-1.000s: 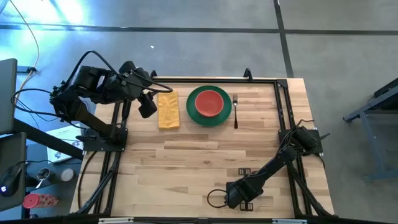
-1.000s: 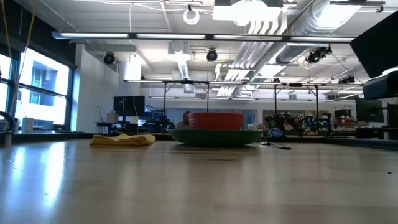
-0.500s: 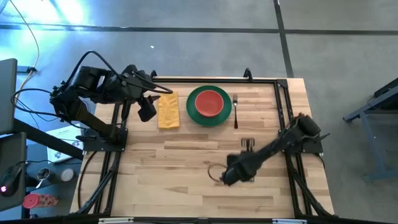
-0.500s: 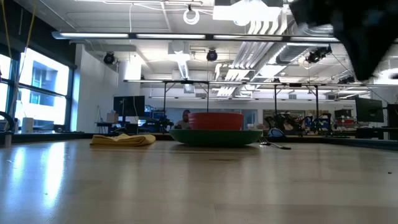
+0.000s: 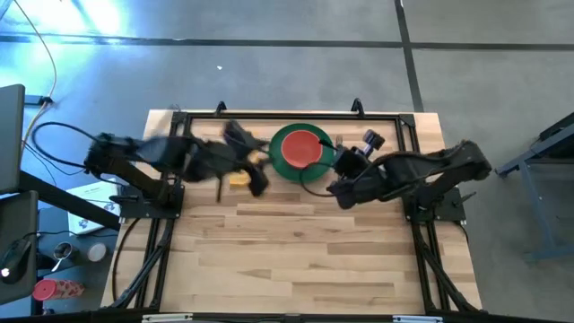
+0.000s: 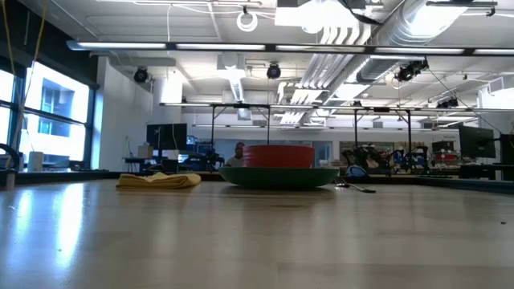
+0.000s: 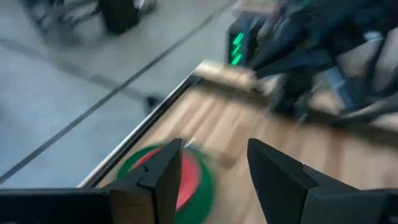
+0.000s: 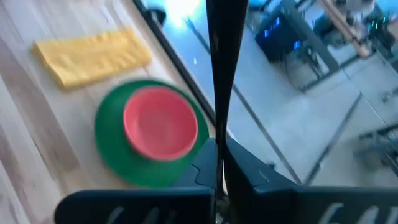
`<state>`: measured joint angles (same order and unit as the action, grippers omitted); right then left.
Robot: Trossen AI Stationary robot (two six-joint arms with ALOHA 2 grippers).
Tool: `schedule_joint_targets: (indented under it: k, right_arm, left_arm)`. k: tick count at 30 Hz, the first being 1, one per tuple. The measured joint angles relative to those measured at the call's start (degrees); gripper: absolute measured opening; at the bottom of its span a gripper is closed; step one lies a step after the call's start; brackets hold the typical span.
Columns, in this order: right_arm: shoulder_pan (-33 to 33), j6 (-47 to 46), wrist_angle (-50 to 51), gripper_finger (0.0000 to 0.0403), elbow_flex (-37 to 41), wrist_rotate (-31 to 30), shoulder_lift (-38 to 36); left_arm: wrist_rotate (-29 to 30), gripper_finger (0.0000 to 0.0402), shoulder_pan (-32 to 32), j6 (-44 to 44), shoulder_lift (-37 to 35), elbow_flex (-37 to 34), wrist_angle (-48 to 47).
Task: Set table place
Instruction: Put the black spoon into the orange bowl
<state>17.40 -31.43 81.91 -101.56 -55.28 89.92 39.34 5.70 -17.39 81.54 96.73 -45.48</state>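
The green plate [image 5: 283, 165] with the red bowl [image 5: 303, 148] in it stands at the table's far middle. The yellow napkin [image 5: 239, 179] lies flat to its left, partly under my left arm. My left gripper [image 5: 256, 179] hovers open over the napkin's right edge, pointing at the plate [image 7: 199, 186]. My right gripper [image 5: 339, 184] is in the air just right of the plate, shut on a thin dark spoon [image 8: 219, 74]. The high view hides the fork under my right arm; the low view shows the fork [image 6: 357, 188] lying right of the plate [image 6: 279, 177]. My right gripper pinches the spoon by one end [image 8: 217, 134] between its two fingers. The spoon sticks out ahead of the fingertips, seen edge-on, so its far end cannot be made out. It is lifted clear above the table, beside the plate [image 8: 118, 162].
Bare pale planks of the table [image 5: 296, 251] stretch from the plate to the near edge. Black frame rails run along both sides and the far edge [image 5: 287, 115]. Arm bases stand at the left [image 5: 148, 197] and right [image 5: 439, 202].
My right arm has swung quickly from the table's near edge toward the far edge, ending beside the plate's right side. My left arm has stretched from the far-left corner toward the right, over the napkin. Plate, bowl, napkin and fork have stayed put.
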Motion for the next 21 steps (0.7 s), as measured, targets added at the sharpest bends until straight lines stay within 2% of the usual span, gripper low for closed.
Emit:
schedule_joint_targets:
  k: [6, 10, 14, 16, 21]
  right_arm:
    - [-0.2, 9.9, -7.9, 0.0, 0.0, -0.7, -2.6]
    - [-0.1, 13.3, -11.0, 0.0, 0.1, 2.7, -2.3]
    - [-0.2, 16.3, -12.6, 0.0, 0.2, 4.7, -1.0]
    - [-0.7, 17.6, -13.5, 0.0, 0.2, 4.8, -0.7]
    - [-2.5, 20.1, -16.7, 0.0, 0.2, 7.7, 0.1]
  left_arm:
    - [-1.8, 0.017, -1.3, 5.2, 0.9, -21.4, 45.5]
    - [-6.9, 0.017, -4.3, 4.7, 2.2, -30.9, 69.0]
    - [-11.1, 0.017, -6.9, 2.0, 4.8, -35.1, 79.4]
    - [-13.0, 0.017, -7.9, 1.3, 5.6, -35.2, 81.1]
    - [-13.4, 0.017, -8.6, 0.9, 7.7, -35.2, 84.7]
